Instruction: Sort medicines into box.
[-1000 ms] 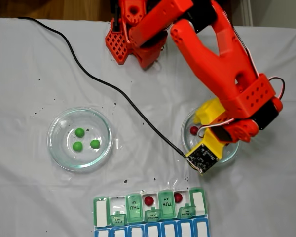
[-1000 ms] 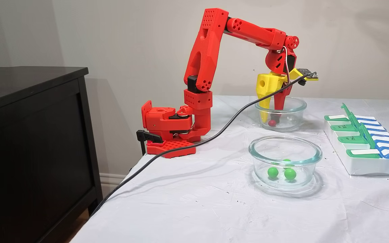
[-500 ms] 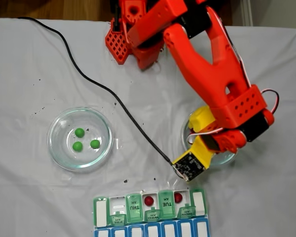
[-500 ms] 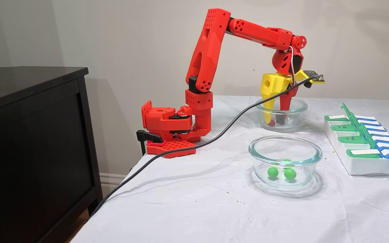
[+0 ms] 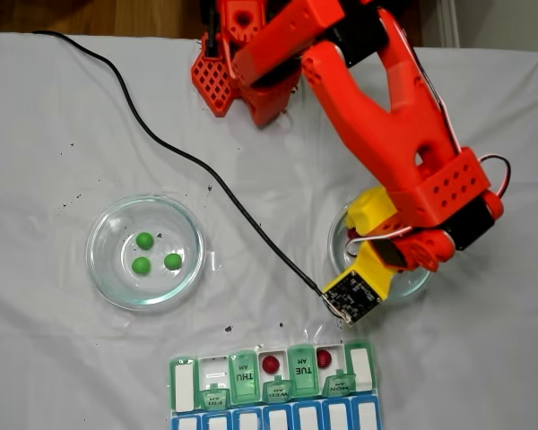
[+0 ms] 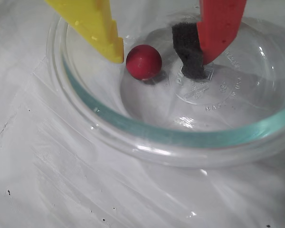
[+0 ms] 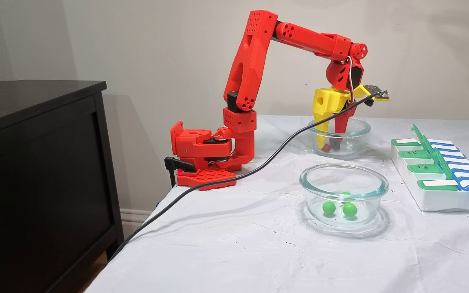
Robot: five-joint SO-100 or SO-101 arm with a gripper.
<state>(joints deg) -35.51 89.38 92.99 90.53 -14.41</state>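
Released pincer (image 6: 161,52) straddles a dark red ball (image 6: 143,61) in the glass dish (image 6: 147,135), yellow finger (image 6: 97,28) at its nine o'clock.

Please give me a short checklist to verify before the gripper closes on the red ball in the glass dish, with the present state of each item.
1. Gripper open: ok, yellow and red fingers stand apart in the wrist view.
2. Red ball between the fingers: ok, but off centre, close beside the yellow finger.
3. Fingertips low enough: ok, the red finger's black pad looks to reach the floor of the glass dish.
4. Fingers clear of the dish wall: ok in the wrist view.
5. Free open compartment in the pill organiser: cannot tell; two open ones already hold red balls.
6. Black cable clear of the path: cannot tell.
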